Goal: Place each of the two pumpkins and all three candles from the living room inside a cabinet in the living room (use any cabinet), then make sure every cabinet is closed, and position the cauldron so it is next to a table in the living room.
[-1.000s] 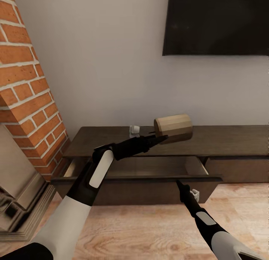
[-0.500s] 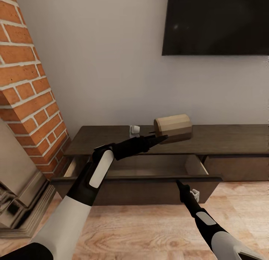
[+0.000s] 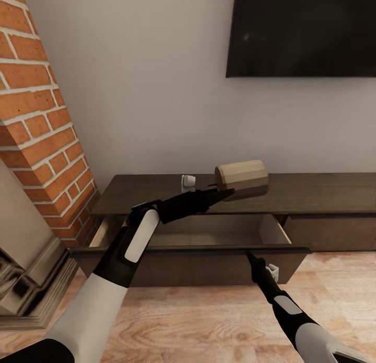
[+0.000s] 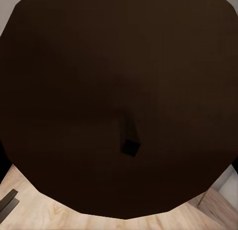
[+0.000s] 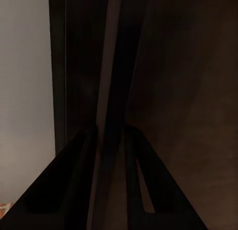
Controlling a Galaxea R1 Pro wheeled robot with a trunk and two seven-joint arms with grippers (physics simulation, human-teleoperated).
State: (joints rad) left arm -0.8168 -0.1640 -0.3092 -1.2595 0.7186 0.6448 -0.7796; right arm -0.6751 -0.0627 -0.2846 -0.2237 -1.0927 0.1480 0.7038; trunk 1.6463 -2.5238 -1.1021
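1. Among the objects only the drawer has moved since a second ago; it slid a little further open as I back away. From the head I see my left pincer (image 3: 228,192) holding the candle (image 3: 243,178) on its side above the cabinet (image 3: 324,193), over its pulled-out drawer (image 3: 193,256); brick fireplace at left, dark screen on the wall, wood floor.
2. Left wrist: the candle's dark end with its wick (image 4: 130,147).
3. Right wrist: my right pincer (image 5: 111,136) close against the dark drawer front; I cannot tell its gap.

The left arm reaches up toward one o'clock, its left gripper (image 3: 225,192) pinched on something (fingers closed tight), while the right gripper (image 3: 249,255) points toward eleven o'clock, fingers together.
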